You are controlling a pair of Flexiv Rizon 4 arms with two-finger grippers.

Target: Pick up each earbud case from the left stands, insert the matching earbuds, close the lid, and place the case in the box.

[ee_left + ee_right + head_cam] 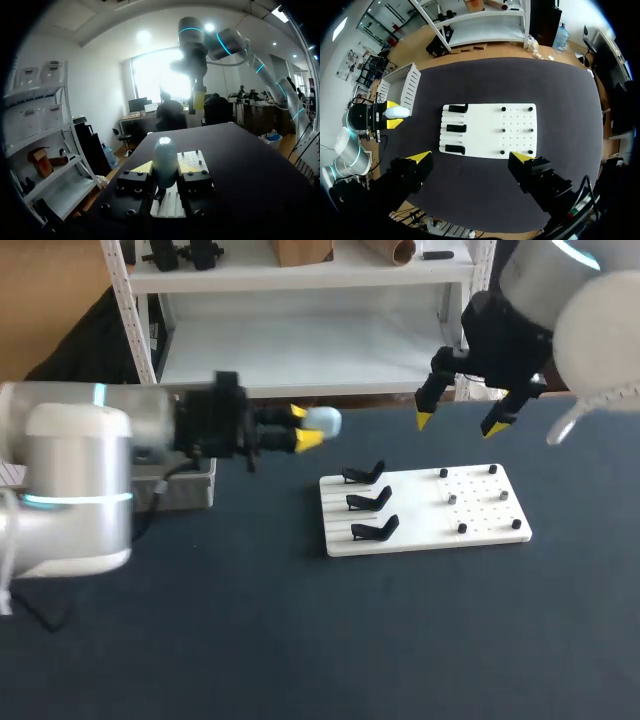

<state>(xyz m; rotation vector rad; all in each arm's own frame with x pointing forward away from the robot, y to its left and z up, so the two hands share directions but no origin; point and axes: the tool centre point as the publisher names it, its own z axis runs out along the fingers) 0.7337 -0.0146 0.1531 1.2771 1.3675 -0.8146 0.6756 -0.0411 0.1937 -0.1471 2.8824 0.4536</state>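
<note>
- Firmly pinched between the yellow tips of the left tool (305,427) is a pale blue earbud case (325,421). Its rounded end pokes out past the fingertips, and it is held in the air above the dark desk (300,640).
- In the left wrist view both fingers press the case from opposite sides.
- A white board (420,515) lies on the desk near the case, with three black stands (368,501) along the end closest to it.
- The right tool (458,424) hangs spread wide over the board's far edge, well apart from the case.
- A box (190,488) sits beside the left arm.
</note>
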